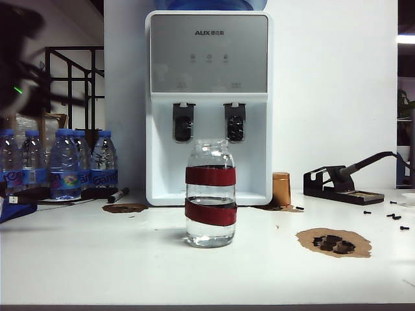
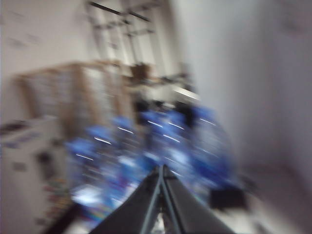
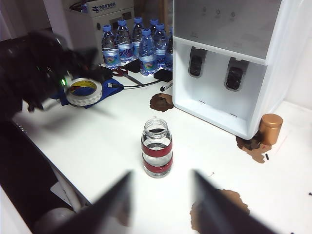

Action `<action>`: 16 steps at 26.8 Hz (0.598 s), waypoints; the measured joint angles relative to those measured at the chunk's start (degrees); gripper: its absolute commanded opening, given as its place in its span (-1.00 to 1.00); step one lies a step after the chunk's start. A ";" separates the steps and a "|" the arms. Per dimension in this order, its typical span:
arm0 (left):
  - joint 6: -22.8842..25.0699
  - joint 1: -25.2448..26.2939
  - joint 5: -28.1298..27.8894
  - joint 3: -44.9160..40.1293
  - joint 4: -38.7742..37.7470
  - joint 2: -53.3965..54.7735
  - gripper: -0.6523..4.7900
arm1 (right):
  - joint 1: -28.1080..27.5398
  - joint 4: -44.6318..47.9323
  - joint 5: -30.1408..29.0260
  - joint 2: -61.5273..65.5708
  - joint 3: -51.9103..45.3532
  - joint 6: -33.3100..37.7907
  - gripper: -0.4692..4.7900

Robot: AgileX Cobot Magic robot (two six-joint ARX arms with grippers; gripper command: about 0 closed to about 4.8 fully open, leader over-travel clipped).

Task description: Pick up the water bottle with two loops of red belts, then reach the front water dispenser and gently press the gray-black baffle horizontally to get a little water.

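At the far left of the exterior view the left arm is a dark, smeared shape raised in the upper left corner, above the row of blue-capped plastic bottles, with a small green light showing on it. Its own wrist camera is badly blurred, yet the left gripper is plain enough: the two dark fingers meet at a point, pressed together with nothing between them, aimed toward the blue-capped bottles. In the right wrist view the same arm shows as a black blur at the left edge, just beside a roll of white tape on a blue holder.

In the middle of the white table stands the water bottle, upright, clear glass with two dark-red bands and water inside, open at the neck. It is alone, touched by neither claw, in front of the water dispenser, whose two dark paddles sit just above and behind its neck in the exterior view.

To the right, a small copper-coloured cylinder stands beside the dispenser's base, and a black soldering-iron stand lies further right.

The right gripper hangs above and well short of the bottle, tilted down toward it. Its two fingers appear blurred at the lower edge of the right wrist view, spread apart, holding nothing, the bottle framed between them.
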 measured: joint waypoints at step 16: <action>-9.35 9.97 25.97 0.00 -69.13 -56.76 -0.78 | 0.02 -1.36 4.20 -4.85 0.00 0.09 -0.83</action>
